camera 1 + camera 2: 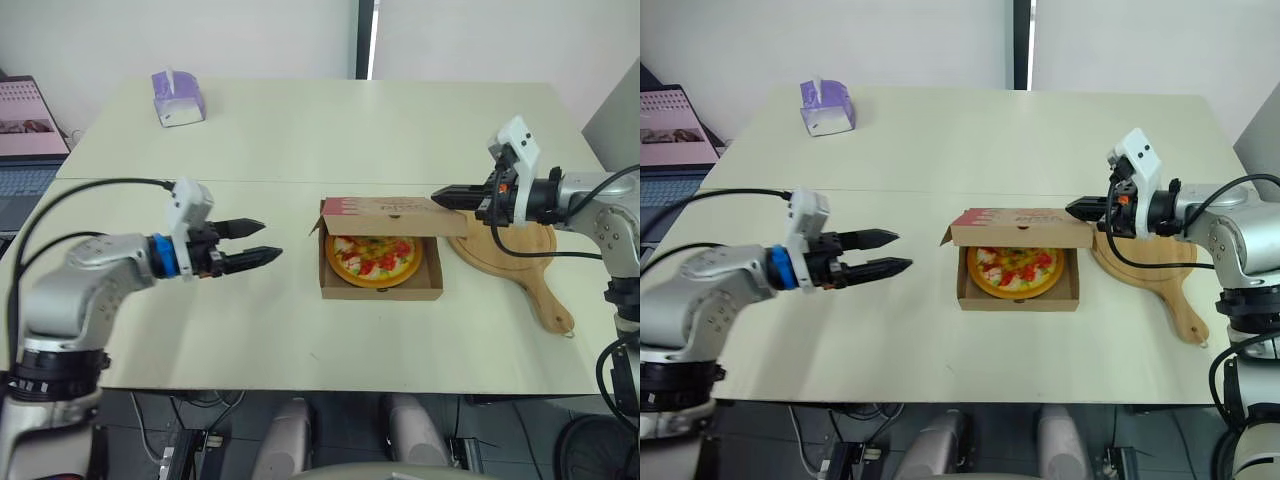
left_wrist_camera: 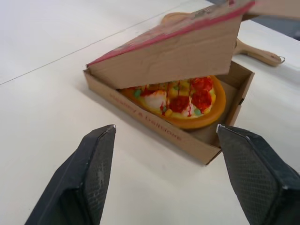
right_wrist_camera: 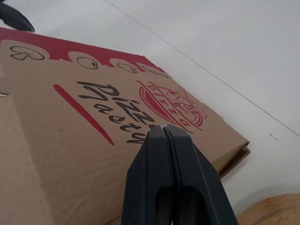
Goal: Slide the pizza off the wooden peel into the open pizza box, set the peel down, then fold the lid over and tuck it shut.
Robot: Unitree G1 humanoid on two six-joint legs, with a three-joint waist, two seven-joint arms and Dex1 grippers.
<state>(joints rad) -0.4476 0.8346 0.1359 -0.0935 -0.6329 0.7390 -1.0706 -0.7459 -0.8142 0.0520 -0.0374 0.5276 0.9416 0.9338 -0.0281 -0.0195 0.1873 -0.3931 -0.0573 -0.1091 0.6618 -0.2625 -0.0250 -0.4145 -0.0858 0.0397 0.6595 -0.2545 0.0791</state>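
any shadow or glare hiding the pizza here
Left eye view: the tilted lid covers the back edge of the pizza, toppings readable. Left wrist view: shade under the lid dims the pizza's far part, its near rim evenly lit. Right wrist view: soft light on the lid print, no glare.

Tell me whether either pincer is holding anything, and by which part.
Nothing is gripped. The right pincer is shut empty, its tip at the half-closed box lid. The left pincer hangs open, apart from the box.
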